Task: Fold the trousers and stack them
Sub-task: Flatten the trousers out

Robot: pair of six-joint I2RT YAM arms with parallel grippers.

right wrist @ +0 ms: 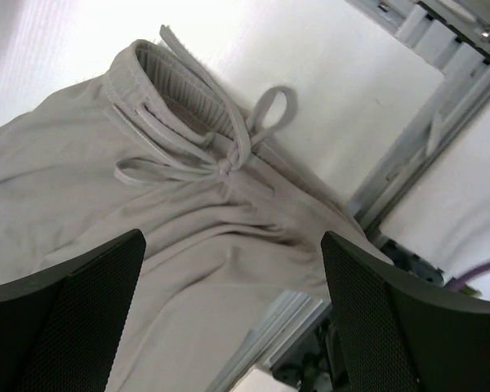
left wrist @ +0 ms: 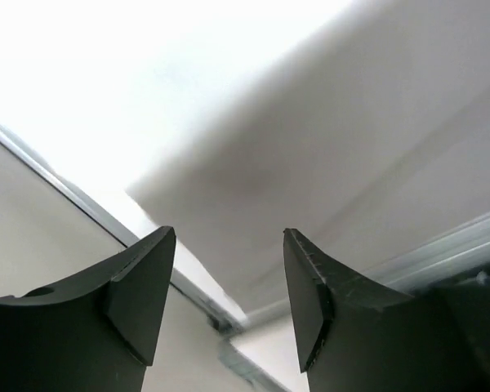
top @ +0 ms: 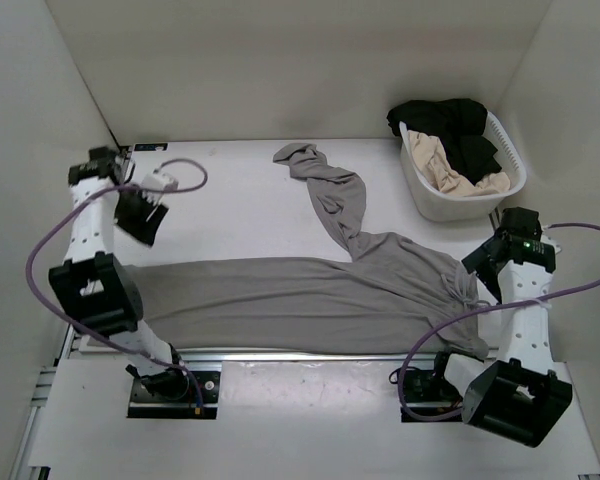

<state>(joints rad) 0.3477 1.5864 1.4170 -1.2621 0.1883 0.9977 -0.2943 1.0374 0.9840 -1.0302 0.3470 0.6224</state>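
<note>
The grey trousers (top: 310,300) lie spread on the white table, one leg flat along the near edge. The other leg runs twisted toward the back and ends in a bunch (top: 302,158). The gathered waist lies at the right, and its knotted drawstring (right wrist: 229,159) shows in the right wrist view. My right gripper (top: 483,265) (right wrist: 233,241) hovers open just above the waist fabric (right wrist: 171,269), holding nothing. My left gripper (top: 140,215) (left wrist: 229,237) is lifted off the cloth beyond the left leg end. It is open and empty, and its view shows the leg end on the table and the metal rails.
A white basket (top: 430,200) at the back right holds a black garment (top: 450,120) and a beige garment (top: 445,172). The metal rail (top: 310,352) runs along the table's near edge, and the waist corner droops over it. White walls enclose the left, back and right.
</note>
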